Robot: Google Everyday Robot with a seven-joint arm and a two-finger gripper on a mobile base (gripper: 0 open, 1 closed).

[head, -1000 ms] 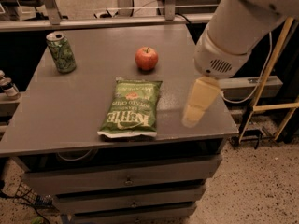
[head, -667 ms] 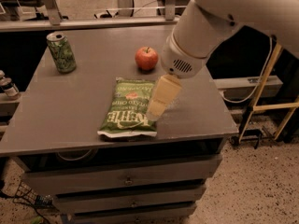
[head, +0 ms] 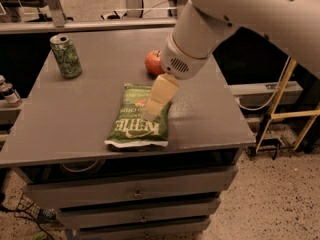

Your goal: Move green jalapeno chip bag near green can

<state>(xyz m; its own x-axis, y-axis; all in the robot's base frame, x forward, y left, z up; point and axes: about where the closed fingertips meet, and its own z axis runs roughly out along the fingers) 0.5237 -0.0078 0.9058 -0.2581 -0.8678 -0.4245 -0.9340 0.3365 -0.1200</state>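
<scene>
Inspecting centre frame, we find the gripper (head: pixel 153 105) over the green jalapeno chip bag (head: pixel 134 129), grip open; the green can (head: pixel 65 56) stands upper left.

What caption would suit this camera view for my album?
Robot's gripper poised over the green jalapeno chip bag; the green can stands apart, back left.

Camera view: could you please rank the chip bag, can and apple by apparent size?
1. Flat crinkly green chip bag, beneath the cream end effector.
2. Mottled green drink can.
3. Round red apple, partly hidden by the arm; order versus can unsure.
</scene>
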